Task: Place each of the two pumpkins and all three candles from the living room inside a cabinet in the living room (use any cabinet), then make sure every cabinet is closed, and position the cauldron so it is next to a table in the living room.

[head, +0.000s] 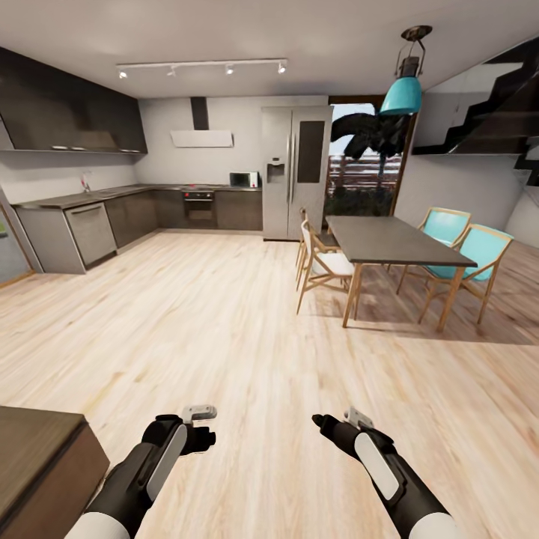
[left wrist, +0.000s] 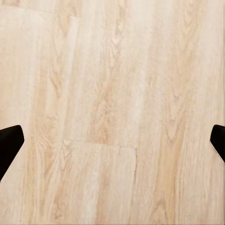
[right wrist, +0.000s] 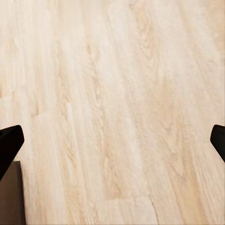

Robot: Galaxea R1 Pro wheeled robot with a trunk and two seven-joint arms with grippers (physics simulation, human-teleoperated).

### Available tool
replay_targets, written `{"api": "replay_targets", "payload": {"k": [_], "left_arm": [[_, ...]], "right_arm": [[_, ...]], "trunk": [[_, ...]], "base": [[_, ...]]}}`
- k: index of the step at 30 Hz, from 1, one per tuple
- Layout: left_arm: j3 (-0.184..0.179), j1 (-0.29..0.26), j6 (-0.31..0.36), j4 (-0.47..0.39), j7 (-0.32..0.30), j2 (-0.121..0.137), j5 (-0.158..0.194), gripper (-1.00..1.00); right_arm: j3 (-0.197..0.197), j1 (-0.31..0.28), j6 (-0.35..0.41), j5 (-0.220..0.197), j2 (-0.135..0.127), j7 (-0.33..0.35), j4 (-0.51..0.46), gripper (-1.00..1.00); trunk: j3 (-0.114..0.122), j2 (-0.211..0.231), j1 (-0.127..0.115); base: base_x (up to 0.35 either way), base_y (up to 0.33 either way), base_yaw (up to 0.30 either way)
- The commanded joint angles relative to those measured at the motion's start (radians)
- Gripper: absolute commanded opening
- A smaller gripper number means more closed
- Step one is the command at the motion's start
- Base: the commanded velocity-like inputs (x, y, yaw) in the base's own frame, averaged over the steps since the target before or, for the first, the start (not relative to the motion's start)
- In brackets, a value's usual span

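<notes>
Dark brown cabinet (head: 41, 457) corner sits low beside the left arm, apart from it; left gripper (head: 201, 425) and right gripper (head: 335, 421) both wide, empty over plank floor (head: 224, 322); judged transit step — next, turn to find pumpkins, candles.

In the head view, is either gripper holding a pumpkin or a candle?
No. The left gripper and the right gripper both hang empty over bare wooden floor.
</notes>
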Motion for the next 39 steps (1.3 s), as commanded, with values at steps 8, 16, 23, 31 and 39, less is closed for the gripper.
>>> {"api": "replay_targets", "payload": {"k": [8,16,23,31,39], "left_arm": [[-0.003,-0.001,0.002,-0.001,0.010,0.000,0.011,1.00],[-0.003,-0.001,0.002,-0.001,0.010,0.000,0.011,1.00],[-0.003,-0.001,0.002,-0.001,0.010,0.000,0.011,1.00],[-0.002,-0.001,0.000,-0.002,0.010,0.000,0.011,1.00],[-0.003,-0.001,-0.001,-0.003,0.010,0.000,0.011,1.00]], "right_arm": [[0.003,-0.001,0.000,-0.011,0.000,-0.010,-0.002,1.00],[0.003,-0.001,0.000,-0.011,-0.001,-0.009,-0.002,1.00],[0.003,-0.001,-0.001,-0.011,-0.001,-0.008,-0.002,1.00],[0.004,0.000,-0.005,-0.011,0.001,-0.008,-0.002,1.00],[0.006,0.000,-0.006,-0.011,0.001,-0.008,-0.002,1.00]], "trunk": [[-0.001,0.000,0.001],[-0.001,0.000,0.001],[-0.001,0.000,0.001],[-0.001,0.000,0.001],[-0.001,0.000,0.001]], "base": [[0.337,-0.096,0.000],[0.323,-0.117,0.000],[0.324,-0.013,0.000],[0.130,-0.013,0.058],[0.004,0.000,0.271]]}}
